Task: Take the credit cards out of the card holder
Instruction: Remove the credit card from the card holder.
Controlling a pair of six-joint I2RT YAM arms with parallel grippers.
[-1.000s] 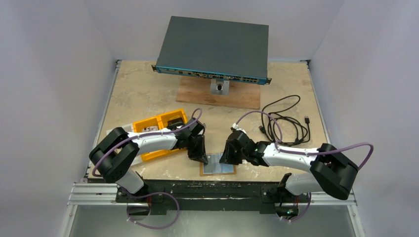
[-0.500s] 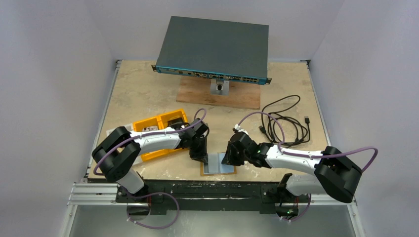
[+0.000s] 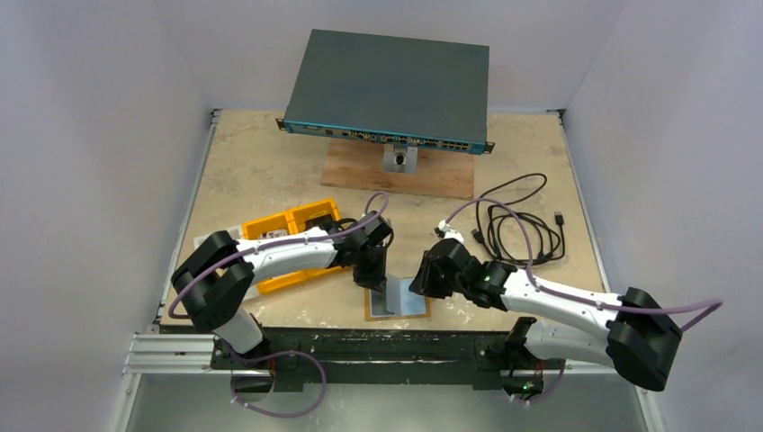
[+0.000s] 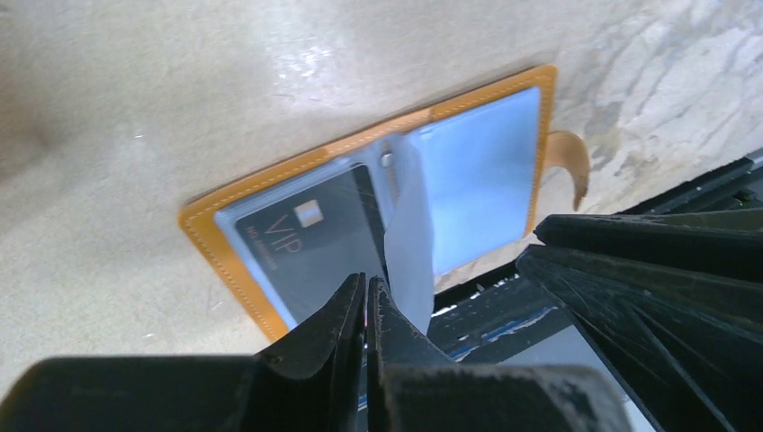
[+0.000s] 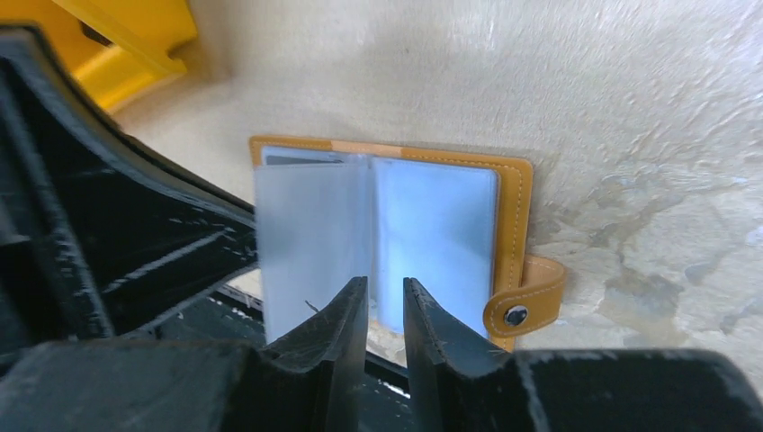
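Left gripper point(image 3: 371, 281) has slid right over the holder point(image 3: 414, 308) since a second ago, and one clear sleeve point(image 4: 409, 243) now stands up at the spine. We see the holder lying open and flat at the near table point(image 3: 270, 162) edge: tan-orange, with a stitched rim and a snap strap point(image 5: 526, 292) on its right. A dark grey card point(image 4: 306, 238) marked VIP sits in the left pocket. Left fingers are pressed together just beside the sleeve; we can't tell if they pinch it. Right gripper point(image 5: 385, 292) fingers are slightly apart, gripping nothing.
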